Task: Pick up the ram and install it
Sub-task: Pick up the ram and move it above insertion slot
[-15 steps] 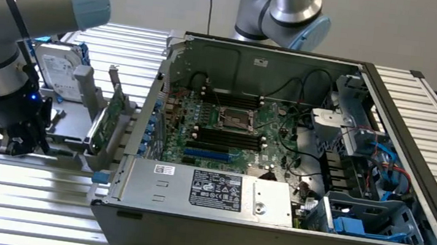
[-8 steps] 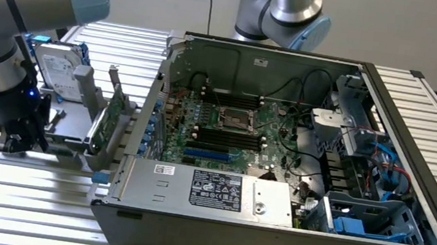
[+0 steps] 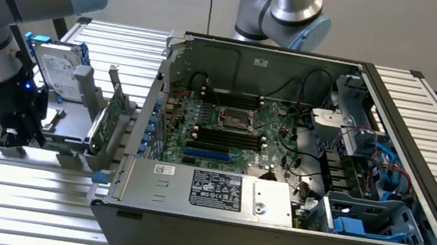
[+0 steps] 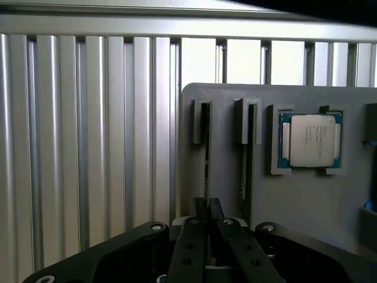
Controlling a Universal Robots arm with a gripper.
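The ram [image 4: 207, 150] is held edge-on in my gripper, just above a narrow slot of the grey holder [image 4: 224, 188], showing as a thin dark green line. My gripper [image 4: 207, 205] sits right over the near end of that slot, its two black fingers pressed together on the stick's edge. A second thin stick [image 4: 247, 159] stands in the neighbouring slot. In the exterior view my gripper [image 3: 9, 136] is low at the holder's [image 3: 58, 157] near end, at the exterior view's left of the open computer case [image 3: 272, 227]. The motherboard's black memory slots [image 3: 229, 138] lie free beside the processor socket [image 3: 235, 119].
A square silver processor chip [image 4: 310, 140] rests in a pocket of the holder. A green expansion card [image 3: 107, 123] and a hard drive [image 3: 54, 70] stand upright on it too. A second arm [image 3: 285, 12] stands behind the case. Cables and drive cages crowd the case's right side.
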